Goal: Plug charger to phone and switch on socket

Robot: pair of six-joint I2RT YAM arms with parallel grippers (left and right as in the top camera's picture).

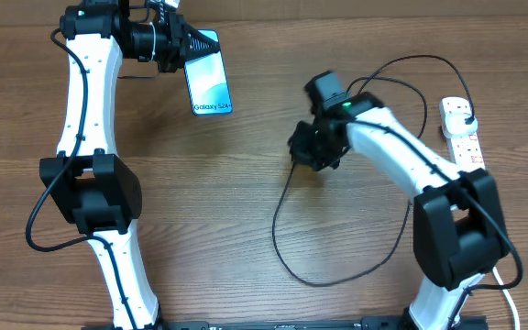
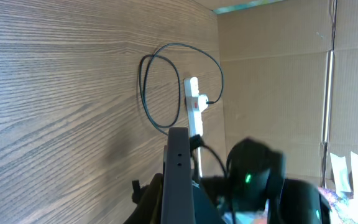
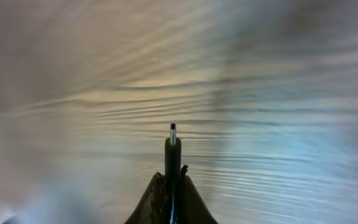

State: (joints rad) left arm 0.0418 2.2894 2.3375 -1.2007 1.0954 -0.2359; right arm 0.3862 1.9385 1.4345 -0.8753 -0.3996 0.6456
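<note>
The left tool [image 1: 174, 50] was clenched on the phone [image 1: 207, 81] at the desk's [image 1: 218, 202] far left, the right tool [image 1: 313, 147] grasped the charger [image 3: 173, 152] by its connector tip mid-desk, and the socket [image 1: 462, 133] lay at the right edge.

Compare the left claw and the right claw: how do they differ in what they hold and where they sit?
The left claw is shut on the phone, while the right claw is shut on the charger, just behind its connector tip. The left claw sits at the top left of the overhead view, and the right claw is near the middle, closer to the socket. Both are shut, each on one thing.
</note>
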